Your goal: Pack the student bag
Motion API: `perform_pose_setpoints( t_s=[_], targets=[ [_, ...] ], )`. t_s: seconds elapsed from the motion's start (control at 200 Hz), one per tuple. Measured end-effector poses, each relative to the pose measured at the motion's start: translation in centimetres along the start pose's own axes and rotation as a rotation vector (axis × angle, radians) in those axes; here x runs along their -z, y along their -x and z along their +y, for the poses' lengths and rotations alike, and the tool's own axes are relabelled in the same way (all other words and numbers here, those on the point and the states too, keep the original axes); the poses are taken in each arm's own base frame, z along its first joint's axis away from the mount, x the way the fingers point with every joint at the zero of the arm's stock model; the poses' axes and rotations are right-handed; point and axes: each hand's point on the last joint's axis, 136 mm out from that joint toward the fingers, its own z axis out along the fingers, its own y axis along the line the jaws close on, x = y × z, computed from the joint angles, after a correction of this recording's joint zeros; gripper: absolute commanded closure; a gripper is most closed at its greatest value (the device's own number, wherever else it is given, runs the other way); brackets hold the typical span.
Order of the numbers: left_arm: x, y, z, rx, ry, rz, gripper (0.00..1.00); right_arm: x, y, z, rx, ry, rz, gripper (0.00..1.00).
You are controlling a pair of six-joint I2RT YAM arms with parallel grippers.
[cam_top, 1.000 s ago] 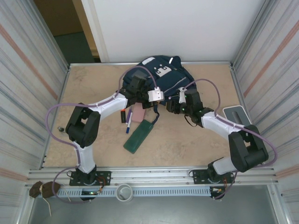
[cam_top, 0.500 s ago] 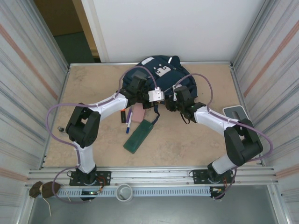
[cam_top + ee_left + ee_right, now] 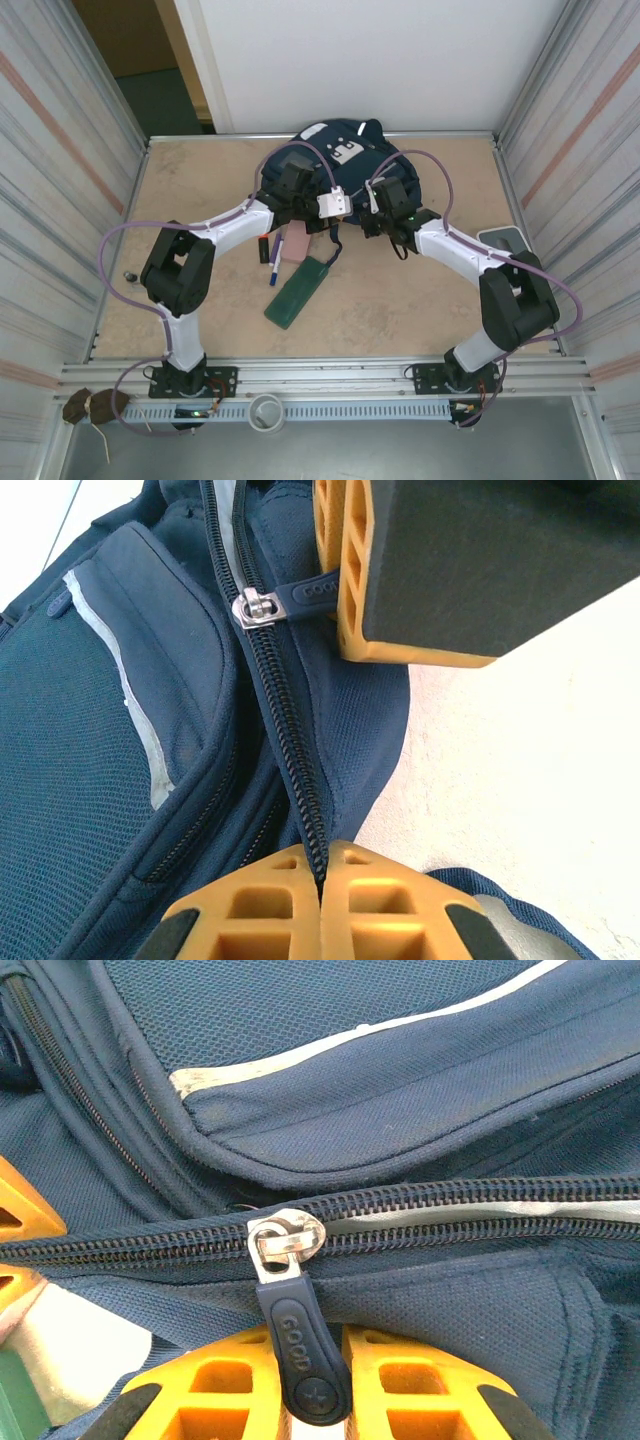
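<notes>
Where the overhead camera looks down, the student bag lies at the far middle of the worktop, close to the back wall, and both arms reach onto its near edge. A white patch shows on it there, with nothing on it readable.

The wrist views add the close detail. A zipper track crosses the navy mesh, with a silver slider on it. The teeth are meshed on one side of the slider and parted on the other. A dark pull tab hangs from the slider, embossed "GOOD". The word is plain from the right wrist and partly legible from the left, where the tab runs behind an orange finger.

The right fingers are closing on that tab from both sides. The left fingers are pressed together on the meshed stretch of track, and the teeth vanish into the seam between them. A thin light stripe edges a pocket beside the zipper.

The overhead view also takes in loose things on the worktop just near of the bag. A pink eraser lies there with a pen beside it. A flat dark notebook sits closer to the arm bases. A flat grey-rimmed object lies by the right wall, well apart.
</notes>
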Motion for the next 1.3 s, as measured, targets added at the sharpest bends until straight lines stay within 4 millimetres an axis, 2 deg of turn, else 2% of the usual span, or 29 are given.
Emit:
perform_pose_setpoints(
  t_s=[0.12, 0.316, 0.676, 0.711, 0.771, 0.917, 0.997, 1.087, 1.182, 1.303],
  targets=[
    [0.0, 0.0, 0.0, -0.001, -0.001, -0.001, 1.0, 0.3, 0.0, -0.4, -0.025, 0.052, 0.014, 1.0],
    [0.0, 0.1, 0.0, -0.007, 0.0, -0.003, 1.0, 1.2, 0.0, -2.6, -0.101, 0.102, 0.035, 1.0],
    [0.0, 0.0, 0.0, -0.029, 0.005, 0.004, 1.0, 2.0, -2.5, -7.0, -0.278, 0.125, 0.088, 1.0],
    [0.0, -0.1, 0.1, -0.029, 0.008, 0.007, 0.99, 2.0, -2.6, -6.9, -0.291, 0.142, 0.09, 1.0],
    [0.0, -0.5, 0.2, -0.029, 0.015, 0.023, 0.9, 2.0, -2.8, -6.4, -0.307, 0.177, 0.089, 1.0],
    [0.3, -1.2, 0.4, -0.023, 0.025, 0.055, 0.6, 2.0, -3.2, -4.8, -0.352, 0.275, 0.09, 1.0],
    [1.0, -0.7, 0.5, -0.018, 0.036, 0.052, 0.49, 2.2, -3.5, -3.8, -0.372, 0.319, 0.093, 1.0],
    [1.8, 0.9, 0.4, -0.022, 0.048, 0.027, 0.42, 2.7, -3.0, -2.7, -0.379, 0.363, 0.081, 1.0],
    [2.4, 3.3, -0.4, -0.043, 0.048, -0.013, 0.41, 3.3, -2.2, -1.6, -0.37, 0.4, 0.057, 1.0],
    [1.8, 5.2, -2.0, -0.079, 0.022, -0.043, 0.41, 3.9, -1.5, -0.2, -0.364, 0.448, 0.038, 1.0]
  ],
)
